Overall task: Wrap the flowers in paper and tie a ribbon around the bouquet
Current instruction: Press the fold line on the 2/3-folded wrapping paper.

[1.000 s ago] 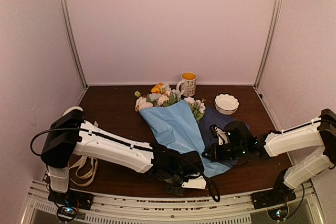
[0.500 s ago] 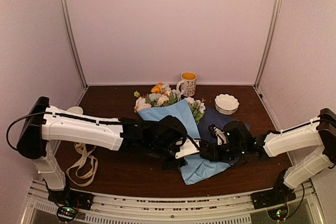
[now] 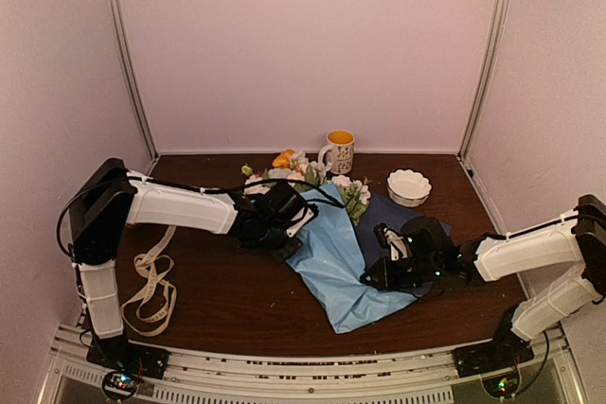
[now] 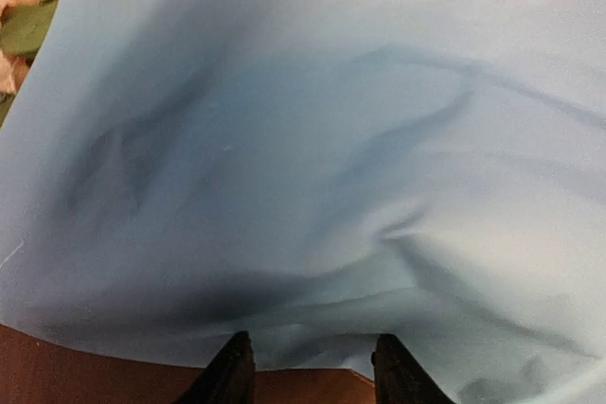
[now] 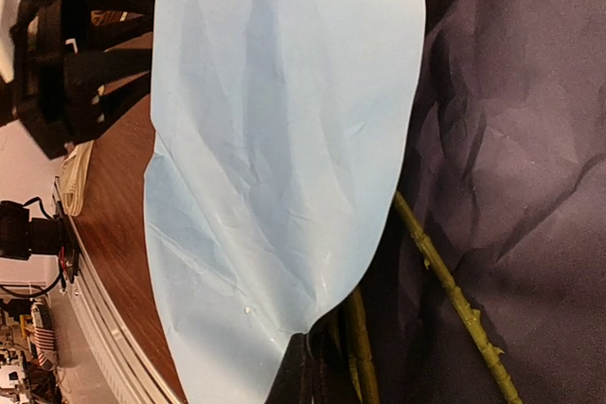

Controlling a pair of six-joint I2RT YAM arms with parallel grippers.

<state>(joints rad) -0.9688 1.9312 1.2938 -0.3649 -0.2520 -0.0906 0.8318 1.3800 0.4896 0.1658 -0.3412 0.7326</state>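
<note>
hiding most stems (image 5: 445, 286), the paper (image 3: 331, 245) leaves only some flowers (image 3: 284, 164) vis.

Paper (image 3: 327, 248): thin sheet, matt on both faces. Light-blue side softly creased, navy side finely crumpled. Worktop (image 3: 218, 305): dark brown wood look, smooth, low sheen. Ribbon (image 3: 150, 289): cream cloth, matt, limp. Flower stems (image 5: 456, 302): green, knobbly, rough. Mug (image 3: 339, 151) and bowl (image 3: 409, 187): ceramic look, glossy glaze, bowl rim fluted. Arm shells (image 3: 180, 207): smooth white plastic, satin; joints matt black. Front rail (image 3: 284, 373): ribbed bare metal.
</note>
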